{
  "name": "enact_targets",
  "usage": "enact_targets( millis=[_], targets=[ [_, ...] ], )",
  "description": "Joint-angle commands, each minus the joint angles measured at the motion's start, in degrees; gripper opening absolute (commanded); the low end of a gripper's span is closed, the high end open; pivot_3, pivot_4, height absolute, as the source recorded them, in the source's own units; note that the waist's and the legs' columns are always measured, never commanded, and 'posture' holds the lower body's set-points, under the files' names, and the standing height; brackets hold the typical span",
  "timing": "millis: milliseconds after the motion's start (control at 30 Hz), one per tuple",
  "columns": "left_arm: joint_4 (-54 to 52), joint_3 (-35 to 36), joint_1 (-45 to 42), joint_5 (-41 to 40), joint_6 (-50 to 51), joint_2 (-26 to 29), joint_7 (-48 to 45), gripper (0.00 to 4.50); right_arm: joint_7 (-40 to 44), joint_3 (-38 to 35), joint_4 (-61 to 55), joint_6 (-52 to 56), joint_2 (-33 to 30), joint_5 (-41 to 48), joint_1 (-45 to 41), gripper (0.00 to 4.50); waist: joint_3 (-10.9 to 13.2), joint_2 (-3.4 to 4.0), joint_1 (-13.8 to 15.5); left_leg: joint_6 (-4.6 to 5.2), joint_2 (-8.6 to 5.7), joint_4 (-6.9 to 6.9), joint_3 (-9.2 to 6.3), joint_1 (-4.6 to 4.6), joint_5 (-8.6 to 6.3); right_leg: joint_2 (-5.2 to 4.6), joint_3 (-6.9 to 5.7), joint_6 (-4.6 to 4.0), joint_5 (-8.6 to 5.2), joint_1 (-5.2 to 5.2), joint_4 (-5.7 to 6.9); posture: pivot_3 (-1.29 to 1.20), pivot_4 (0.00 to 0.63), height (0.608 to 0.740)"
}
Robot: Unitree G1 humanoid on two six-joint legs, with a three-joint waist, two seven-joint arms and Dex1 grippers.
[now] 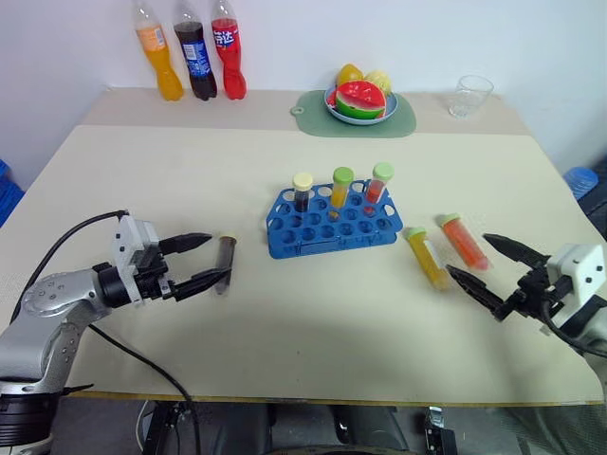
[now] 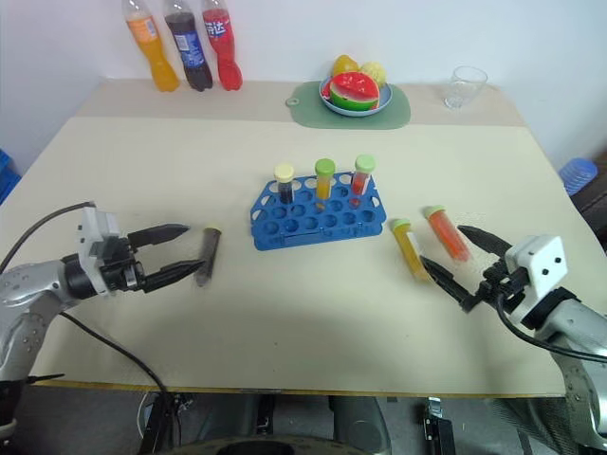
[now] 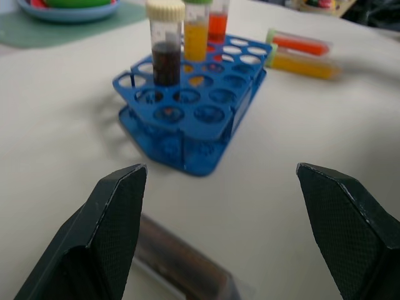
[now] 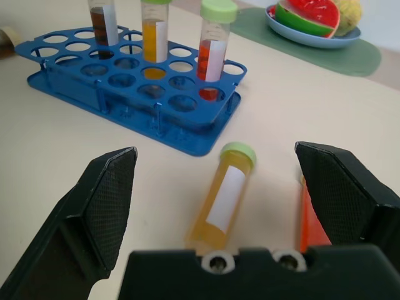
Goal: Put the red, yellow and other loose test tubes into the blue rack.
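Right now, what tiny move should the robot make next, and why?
Probably lower the open left gripper toward the brown tube: it lies loose on the table below the open fingers, while the rack has free holes.

Bare table (image 1: 285, 313) between claws; blue rack (image 1: 332, 227) midway behind.

Brown tube (image 3: 187, 265) in left wrist view blurry, part hidden behind finger (image 3: 103, 240), cut off at frame edge. Orange-red tube (image 4: 310, 222) in right wrist view mostly hidden behind finger (image 4: 350, 197), just a sliver showing. Labels on soda bottles (image 1: 196, 57) too small to read. Rack's (image 1: 327, 227) lower tier hard to make out.
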Motion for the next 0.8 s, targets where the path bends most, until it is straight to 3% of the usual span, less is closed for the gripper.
enact_targets(
  millis=[33, 433, 533, 800],
  targets=[
    [-0.97, 1.5, 0.02, -0.27, -0.37, 0.88, -1.08, 3.94, 0.73, -2.61, -2.01, 0.35, -0.45, 1.5, 0.71, 4.5, 0.0, 0.0, 0.0, 0.0, 0.0, 0.0, 0.0, 0.0, 0.0, 0.0, 0.0, 0.0, 0.0, 0.0, 0.0, 0.0, 0.15, 0.74],
    [-3.04, -0.12, -5.11, -2.54, 1.29, -0.57, -2.27, 3.94, 0.7, -0.07, 1.05, 4.0, -2.21, 1.74, -6.89, 4.5, 0.0, 0.0, -0.1, 0.0, -0.01, 0.0, 0.0, -0.01, 0.0, 0.02, 0.0, 0.0, 0.0, 0.0, 0.01, 0.0, 0.15, 0.74],
    [-3.82, -2.12, -6.37, -1.09, -0.15, -0.73, -4.04, 3.94, -0.81, 2.06, 4.95, 6.35, -3.51, 0.65, -13.61, 4.5, 0.0, 0.0, -0.14, 0.0, -0.01, 0.01, 0.02, 0.0, 0.0, 0.02, 0.02, 0.0, 0.01, 0.0, 0.01, 0.0, 0.15, 0.74],
    [-4.16, -5.96, -5.81, 2.32, -2.86, -1.1, -5.67, 3.94, -1.09, 11.41, 20.19, 25.22, -12.45, -1.38, -31.16, 4.5, 0.01, 0.02, -0.01, 0.01, -0.02, 0.01, 0.02, -0.06, 0.0, 0.02, 0.02, 0.0, 0.01, -0.07, 0.01, 0.0, 0.15, 0.74]
  ],
)
